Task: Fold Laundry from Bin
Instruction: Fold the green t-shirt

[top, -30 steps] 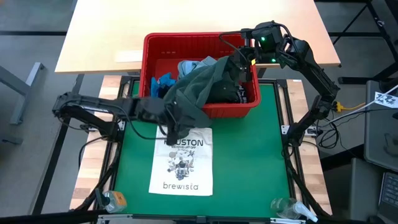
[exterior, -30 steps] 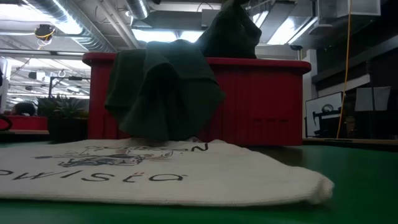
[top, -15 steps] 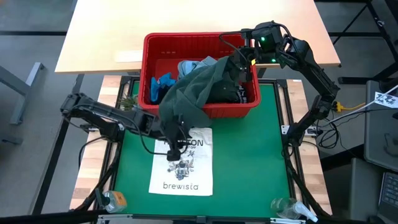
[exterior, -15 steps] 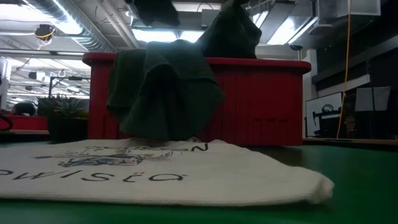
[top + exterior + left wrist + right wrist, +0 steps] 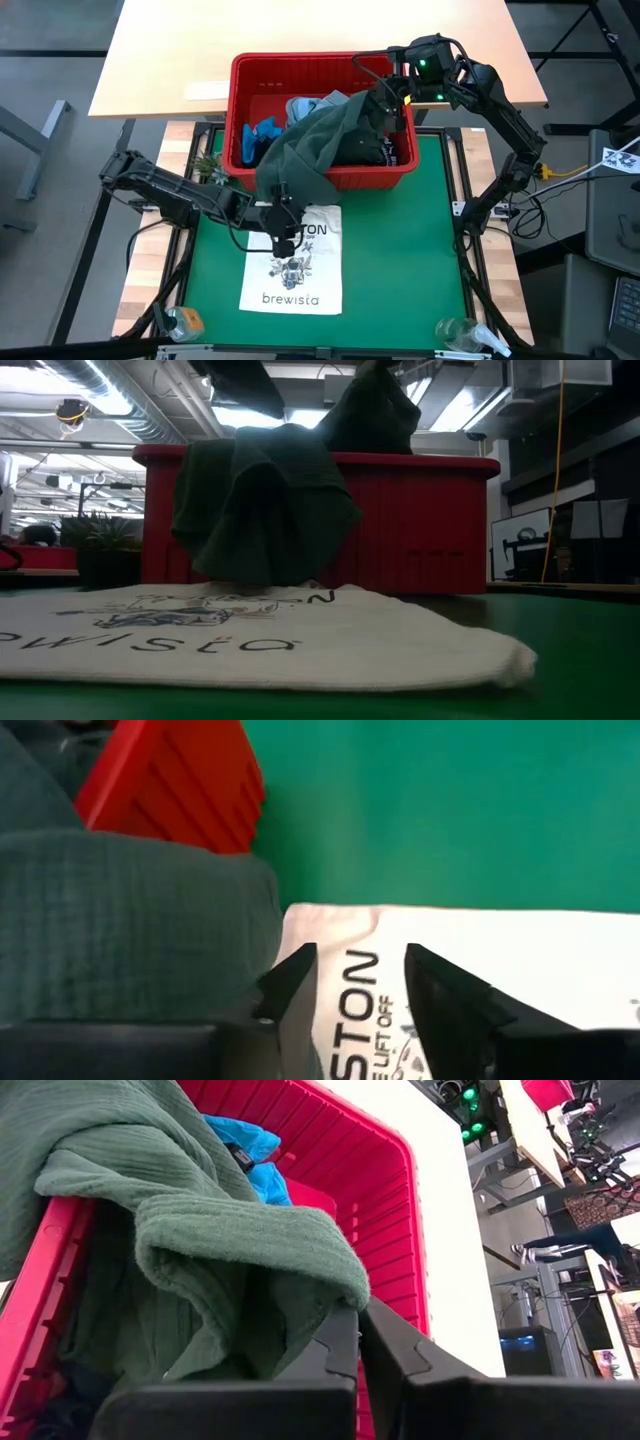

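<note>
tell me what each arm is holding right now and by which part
The right gripper is shut on a fold of the green garment above the red bin. The left gripper holds nothing, its jaws apart over the tote bag.

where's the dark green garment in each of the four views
High view: dark green garment at the picture's centre, draped from inside the red bin over its front rim toward the white tote bag.
Low view: hanging down the bin's front wall, left of centre.
Left wrist view: fills the left side, beside the tote bag.
Right wrist view: piled across the picture's left and centre, inside the bin.
Shared landmark: the red bin.
</note>
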`<action>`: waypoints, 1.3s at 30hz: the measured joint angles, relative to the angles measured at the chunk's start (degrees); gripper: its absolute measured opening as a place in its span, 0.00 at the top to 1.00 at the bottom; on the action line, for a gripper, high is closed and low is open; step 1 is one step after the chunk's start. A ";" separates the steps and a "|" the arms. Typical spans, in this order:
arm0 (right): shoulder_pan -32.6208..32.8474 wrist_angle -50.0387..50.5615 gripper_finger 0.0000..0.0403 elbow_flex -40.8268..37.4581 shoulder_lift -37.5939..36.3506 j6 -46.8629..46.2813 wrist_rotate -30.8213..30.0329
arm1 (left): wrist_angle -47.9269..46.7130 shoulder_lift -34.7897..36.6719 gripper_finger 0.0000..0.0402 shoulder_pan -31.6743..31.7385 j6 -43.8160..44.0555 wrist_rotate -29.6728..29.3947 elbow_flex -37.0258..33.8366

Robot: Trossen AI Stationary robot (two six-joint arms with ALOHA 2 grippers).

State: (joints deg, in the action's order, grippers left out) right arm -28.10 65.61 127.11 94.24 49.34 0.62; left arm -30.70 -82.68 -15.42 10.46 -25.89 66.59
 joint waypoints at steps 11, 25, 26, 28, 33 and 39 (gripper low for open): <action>-0.02 0.50 0.99 0.00 0.00 0.01 0.00 | -0.83 -5.71 0.42 0.00 -3.33 -4.84 0.02; -0.02 0.52 0.99 -0.02 0.00 0.02 0.00 | -8.94 -7.81 0.43 0.01 -7.30 -17.99 0.02; -0.02 0.52 0.99 -0.02 0.00 0.02 0.00 | -9.47 -7.81 0.43 0.01 -7.41 -19.46 0.02; -0.02 0.52 0.99 -0.02 0.00 0.02 0.00 | -10.71 -7.81 0.44 0.02 -7.95 -21.43 0.02; -0.02 0.54 0.99 -0.02 0.02 0.02 0.00 | -11.10 -7.81 0.54 0.01 -7.57 -23.12 0.02; -0.02 0.54 0.99 -0.02 0.02 0.02 0.00 | -10.47 -7.79 0.82 -1.01 -3.04 -23.24 0.02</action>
State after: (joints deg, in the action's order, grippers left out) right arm -28.12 66.15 127.09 94.26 49.36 0.62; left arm -41.17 -90.48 -16.43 7.42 -49.13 66.61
